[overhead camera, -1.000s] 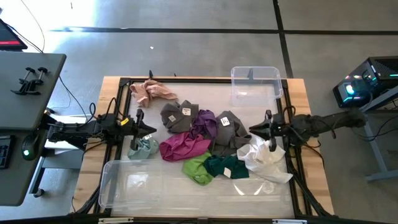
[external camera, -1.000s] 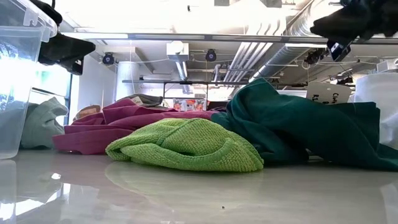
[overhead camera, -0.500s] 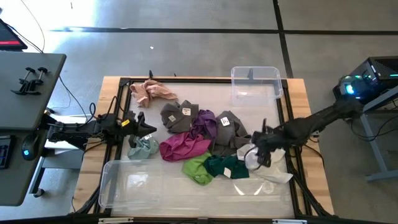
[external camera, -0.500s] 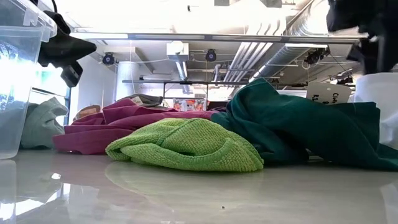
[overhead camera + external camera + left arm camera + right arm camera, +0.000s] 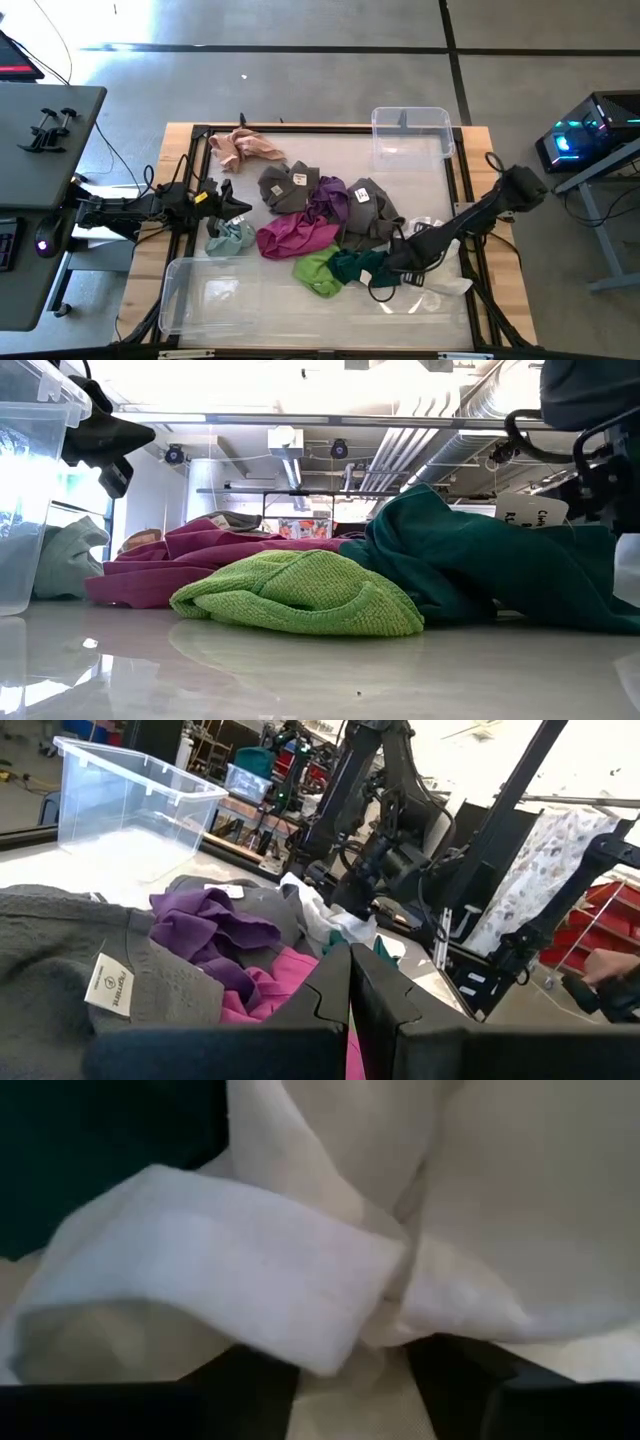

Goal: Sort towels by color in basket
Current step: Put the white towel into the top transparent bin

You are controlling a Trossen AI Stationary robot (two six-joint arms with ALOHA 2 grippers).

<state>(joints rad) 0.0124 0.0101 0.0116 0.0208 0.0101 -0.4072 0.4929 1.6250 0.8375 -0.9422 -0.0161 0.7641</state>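
Observation:
Towels lie heaped mid-table in the high view: peach-pink (image 5: pixel 245 148), two grey (image 5: pixel 285 185), purple (image 5: pixel 328 195), magenta (image 5: pixel 295 238), lime green (image 5: pixel 318 272), dark green (image 5: pixel 352 265), pale teal (image 5: pixel 228 236) and white (image 5: pixel 446 285). My right gripper (image 5: pixel 397 264) is down on the white towel (image 5: pixel 250 1270), open, with a fold between its fingers. My left gripper (image 5: pixel 237 207) hovers shut above the pale teal towel, its fingers (image 5: pixel 350 985) pointing at the heap. In the low view the lime green towel (image 5: pixel 300 595) rests on the table against the dark green one (image 5: pixel 480 570). My right gripper comes down from above onto the white towel beside the dark green one. A rolled fold (image 5: pixel 300 1280) of it lies between the open fingers and over the tip of one finger (image 5: pixel 245 1380). The towel lies slack on the table.
A small clear bin (image 5: pixel 410 135) stands at the table's far right. A long clear bin (image 5: pixel 215 295) stands along the near left edge and shows in the low view (image 5: pixel 25 480). A black frame (image 5: pixel 200 132) rims the table. Bare table shows between the far bin and the heap.
My right arm has swung from beside the grey towel toward the near edge and dropped onto the white towel, which it now mostly covers. The left arm has kept still.

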